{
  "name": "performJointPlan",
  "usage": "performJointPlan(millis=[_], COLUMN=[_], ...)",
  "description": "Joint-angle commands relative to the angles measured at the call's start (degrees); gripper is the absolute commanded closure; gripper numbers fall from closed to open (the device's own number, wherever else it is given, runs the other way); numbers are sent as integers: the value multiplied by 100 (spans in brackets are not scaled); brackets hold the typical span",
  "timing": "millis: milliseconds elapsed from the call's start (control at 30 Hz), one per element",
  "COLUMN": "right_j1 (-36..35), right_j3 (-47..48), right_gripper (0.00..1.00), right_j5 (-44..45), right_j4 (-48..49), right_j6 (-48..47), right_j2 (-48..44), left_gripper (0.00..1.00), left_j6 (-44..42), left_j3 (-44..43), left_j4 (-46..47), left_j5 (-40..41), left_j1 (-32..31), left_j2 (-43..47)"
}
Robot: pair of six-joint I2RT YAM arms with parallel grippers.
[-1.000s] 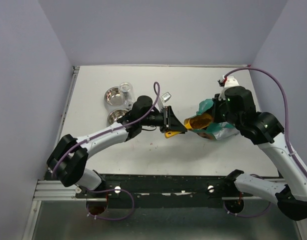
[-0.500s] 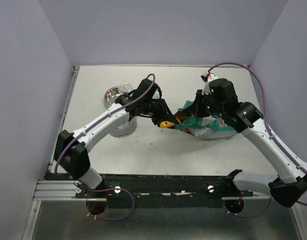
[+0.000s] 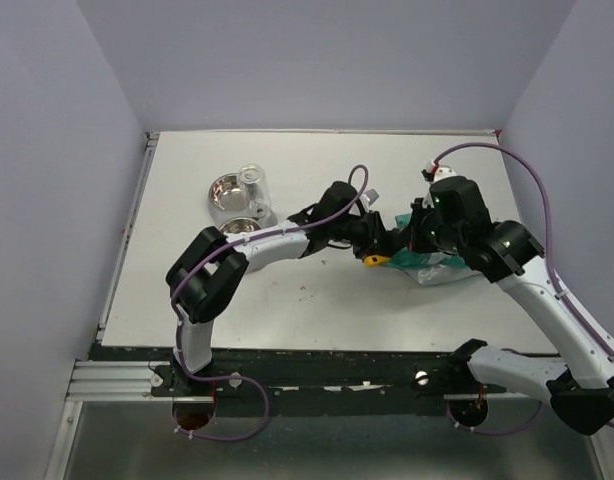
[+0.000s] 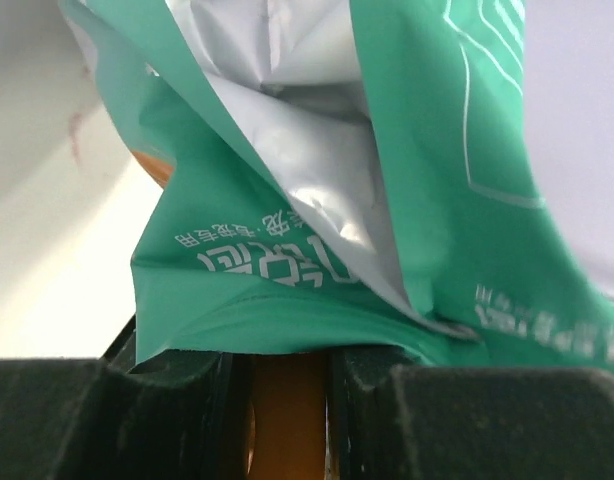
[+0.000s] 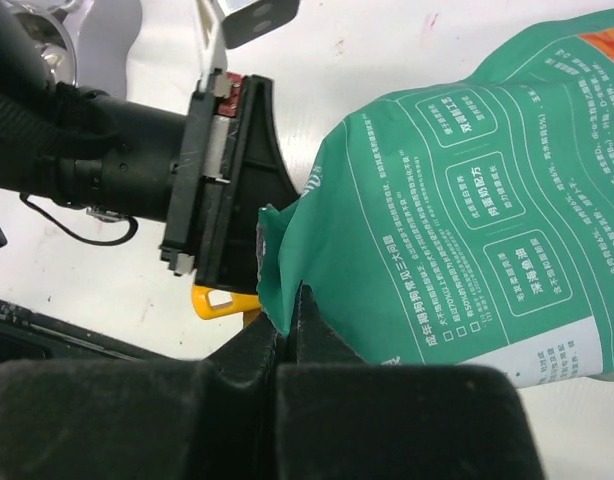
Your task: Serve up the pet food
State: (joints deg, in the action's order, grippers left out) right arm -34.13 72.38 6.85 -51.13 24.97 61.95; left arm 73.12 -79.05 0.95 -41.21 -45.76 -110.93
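Left gripper [image 4: 287, 365] clamped on the handle of the orange scoop [image 4: 287, 430], jaws nearly together with only the handle between them. Scoop's front end sits in the mouth of the teal bag [image 5: 457, 200]. Silver lining shows in the left wrist view, and the scoop's cup is hidden behind the folded edge. Right gripper [image 5: 287, 315] pinched tight on the bag's rim, bottom centre of the right wrist view. Bag right of centre in the top view, both grippers meeting at it. Pet food: cannot be seen, bag's inside hidden by folds. Two metal bowls [image 3: 225, 190] [image 3: 237, 232] and clear cup [image 3: 253, 182] on table [image 3: 155, 301], upper left of centre, well apart from the bag.
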Motion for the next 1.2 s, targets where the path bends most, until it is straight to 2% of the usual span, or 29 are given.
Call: performJointPlan(millis=[0,67,167,367,633,867,967,1033,1100,1167], right_j1=[-199,-191,-190,-191,-191,-191,-191,-191,-191,-191], right_j3=[260,215,285,294,689,699,663,681,699,672], right_gripper=[100,100,100,100,100,100,100,100,100,100], right_j5=[-159,165,842,1520,1811,1749,1662,1618,1652,1697], right_j4=[640,561,167,-2,-37,-20,7,-2,-19,-11], right_j6=[315,394,692,869,553,632,614,605,605,614], right_j2=[-877,-1000,-984,-949,-738,-764,-755,-737,-755,-781], left_gripper=[100,100,100,100,100,100,100,100,100,100], left_j6=[307,561,940,967,695,730,1061,1257,454,123], left_j3=[978,1171,1522,2401,3000,2957,3000,3167,2932,2379], left_j4=[3064,4136,5150,5600,4925,4757,5203,5468,4131,3650], left_j5=[299,44,-150,-133,-168,-150,-273,-63,191,176], left_j1=[102,102,128,164,207,251,357,418,349,278], left_j2=[238,344,476,1178,2242,2480,2279,2435,2708,2211])
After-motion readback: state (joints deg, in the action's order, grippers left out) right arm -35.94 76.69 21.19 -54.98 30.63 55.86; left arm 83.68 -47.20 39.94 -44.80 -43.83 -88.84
